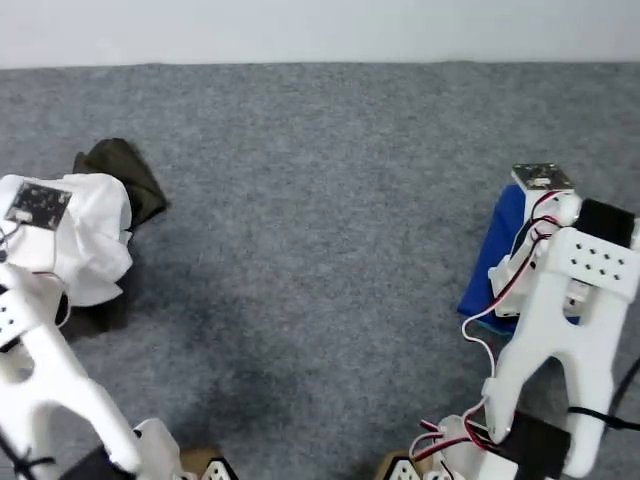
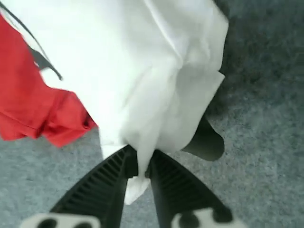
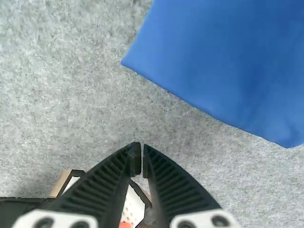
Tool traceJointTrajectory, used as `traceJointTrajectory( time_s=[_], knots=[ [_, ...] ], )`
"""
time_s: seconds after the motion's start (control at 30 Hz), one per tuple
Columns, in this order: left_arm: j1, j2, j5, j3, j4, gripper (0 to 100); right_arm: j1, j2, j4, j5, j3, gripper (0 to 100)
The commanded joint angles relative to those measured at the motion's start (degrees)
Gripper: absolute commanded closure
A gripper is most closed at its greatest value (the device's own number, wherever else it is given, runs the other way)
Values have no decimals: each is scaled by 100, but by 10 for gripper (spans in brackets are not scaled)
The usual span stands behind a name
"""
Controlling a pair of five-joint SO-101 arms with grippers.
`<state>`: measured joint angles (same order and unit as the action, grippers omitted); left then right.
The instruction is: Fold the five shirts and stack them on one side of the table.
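A crumpled white shirt [image 1: 85,235] hangs at the table's left edge, and my left gripper [image 2: 141,164] is shut on a fold of the white shirt [image 2: 142,80]. Under it lies a dark olive shirt [image 1: 125,170], its edge [image 2: 204,140] peeking out beneath the white cloth. A red shirt [image 2: 33,104] lies beside them. A folded blue shirt [image 1: 495,255] rests flat at the right side, partly covered by the right arm. My right gripper [image 3: 141,159] is shut with nothing in it, above bare carpet just off the blue shirt [image 3: 228,61].
Grey carpet [image 1: 320,220] covers the table, with a broad bare stretch between the two arms. A pale wall runs along the far edge. The arm bases and cables sit at the near edge.
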<state>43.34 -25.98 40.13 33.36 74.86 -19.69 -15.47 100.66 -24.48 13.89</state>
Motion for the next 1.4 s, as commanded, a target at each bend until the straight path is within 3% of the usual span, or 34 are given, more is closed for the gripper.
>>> traceJointTrajectory(
  time_s=[0.0, 0.27, 0.47, 0.7, 0.9, 1.13, 1.37],
  knots=[
    [-343, -791, -167, -549, 360, 997, 48, -242, 224, 53, -26, 990],
    [-1468, -1556, -2163, -1842, 352, 996, 48, -251, 224, 53, -26, 990],
    [-2453, -1319, -2989, -2967, 18, 996, 40, -251, 233, 53, -26, 990],
    [-3077, -800, -3033, -4233, -1002, 996, 40, -251, 233, 53, -26, 990],
    [-4519, -158, -2971, -5200, -782, 996, 40, -251, 233, 53, -26, 990],
    [-6365, 862, -2655, -5279, -695, 996, 40, -251, 233, 53, -26, 990],
    [-6892, 1846, -2664, -5253, -334, 996, 40, -251, 224, 53, -26, 990]
  ],
)
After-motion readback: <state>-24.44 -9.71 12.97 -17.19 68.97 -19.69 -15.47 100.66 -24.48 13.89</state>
